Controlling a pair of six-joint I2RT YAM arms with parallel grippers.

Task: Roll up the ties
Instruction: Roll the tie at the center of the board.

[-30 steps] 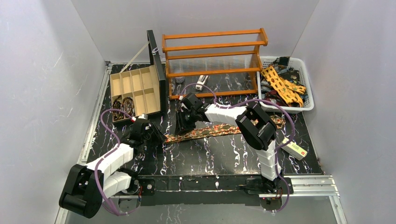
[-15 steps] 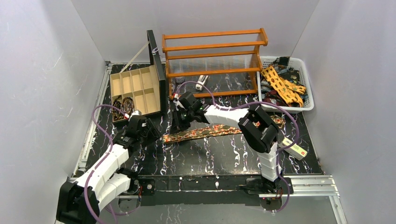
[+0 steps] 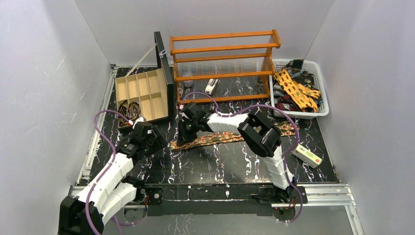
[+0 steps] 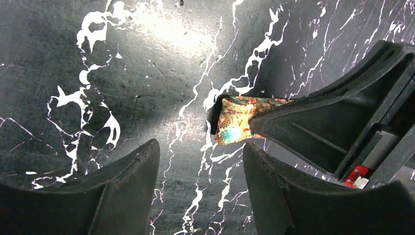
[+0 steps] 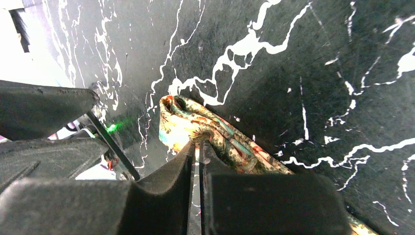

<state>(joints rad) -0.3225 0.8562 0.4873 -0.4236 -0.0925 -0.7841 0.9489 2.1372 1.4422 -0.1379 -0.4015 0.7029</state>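
Note:
A brown-red tie with gold-green motifs lies flat across the middle of the black marbled table. My right gripper is shut on its left end; in the right wrist view the fingertips pinch a fold of the tie. My left gripper hovers just left of that end, open and holding nothing. In the left wrist view its gripper faces the tie's tip, which pokes out from under the right gripper's finger. Two rolled ties sit in the wooden box.
An open wooden compartment box stands at the back left. Behind the arms is an orange wooden rack. A white basket with several loose ties is at the back right. A small white-and-red box lies near the right edge.
My left gripper has opened and has drawn back up and left, away from the tie's end. My right gripper has closed on that end and shifted slightly left.

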